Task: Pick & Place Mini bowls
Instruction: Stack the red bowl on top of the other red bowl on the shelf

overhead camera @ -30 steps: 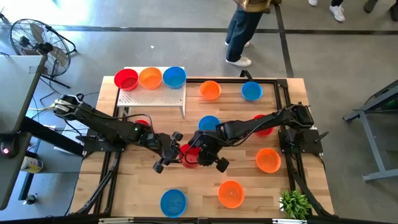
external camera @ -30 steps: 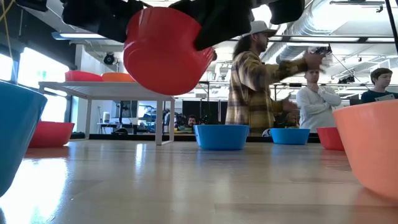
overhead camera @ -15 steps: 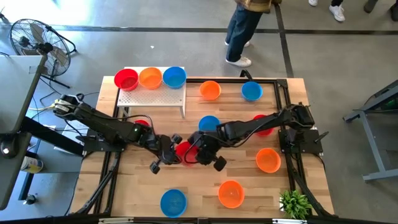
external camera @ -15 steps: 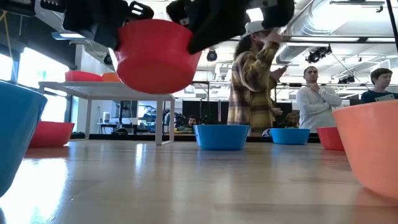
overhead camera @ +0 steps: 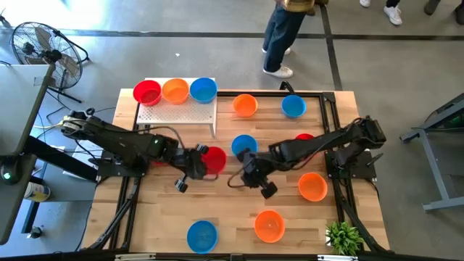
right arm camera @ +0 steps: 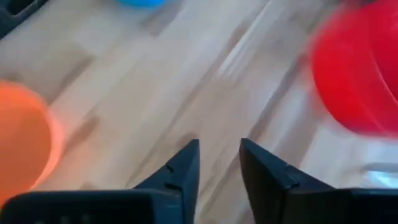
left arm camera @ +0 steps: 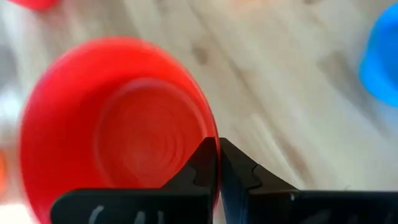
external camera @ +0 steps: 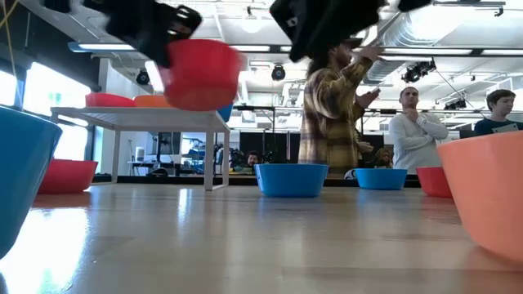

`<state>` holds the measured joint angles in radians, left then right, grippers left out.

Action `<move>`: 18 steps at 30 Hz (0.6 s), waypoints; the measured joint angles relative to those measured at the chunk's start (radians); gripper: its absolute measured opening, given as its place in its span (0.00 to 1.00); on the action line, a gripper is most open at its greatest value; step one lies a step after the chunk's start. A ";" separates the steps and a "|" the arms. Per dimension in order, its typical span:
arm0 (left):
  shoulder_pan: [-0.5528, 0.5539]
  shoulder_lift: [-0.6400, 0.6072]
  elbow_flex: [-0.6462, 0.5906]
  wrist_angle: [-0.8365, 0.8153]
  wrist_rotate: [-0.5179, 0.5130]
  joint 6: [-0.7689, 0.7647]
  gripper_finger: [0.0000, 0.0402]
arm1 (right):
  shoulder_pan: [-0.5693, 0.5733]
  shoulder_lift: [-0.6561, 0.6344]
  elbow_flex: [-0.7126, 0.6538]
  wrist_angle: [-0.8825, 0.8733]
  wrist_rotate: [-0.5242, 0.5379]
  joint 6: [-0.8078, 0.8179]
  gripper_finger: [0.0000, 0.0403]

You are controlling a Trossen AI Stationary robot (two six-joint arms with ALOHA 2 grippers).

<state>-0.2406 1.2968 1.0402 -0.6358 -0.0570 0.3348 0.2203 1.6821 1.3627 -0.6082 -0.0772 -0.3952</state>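
A red mini bowl (overhead camera: 213,159) hangs in the air above the middle of the wooden desk (overhead camera: 152,217), just off the front corner of the white perforated board (overhead camera: 177,110). The left hand (left arm camera: 217,163) pinches its rim, one finger inside and one outside, fingers nearly together on the thin wall. The right hand (overhead camera: 255,174) is beside the bowl but apart from it, on the side away from the board; its fingers stand a little apart with nothing between them. On the board sit a red bowl (overhead camera: 147,92), an orange bowl (overhead camera: 175,90) and a blue bowl (overhead camera: 203,89) in a row.
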 joint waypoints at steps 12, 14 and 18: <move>0.167 -0.081 0.021 -0.097 -0.032 -0.064 0.00 | -0.002 -0.255 -0.392 0.412 0.068 0.169 0.04; 0.184 -0.093 0.051 -0.131 -0.054 -0.079 0.00 | -0.003 -0.288 -0.448 0.456 0.076 0.188 0.02; 0.191 -0.102 0.150 -0.222 -0.108 -0.103 0.00 | -0.003 -0.340 -0.524 0.527 0.095 0.210 0.01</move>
<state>-0.0494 1.1951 1.1899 -0.8577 -0.1649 0.2319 0.2173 1.3424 0.8386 -0.0816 0.0179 -0.1853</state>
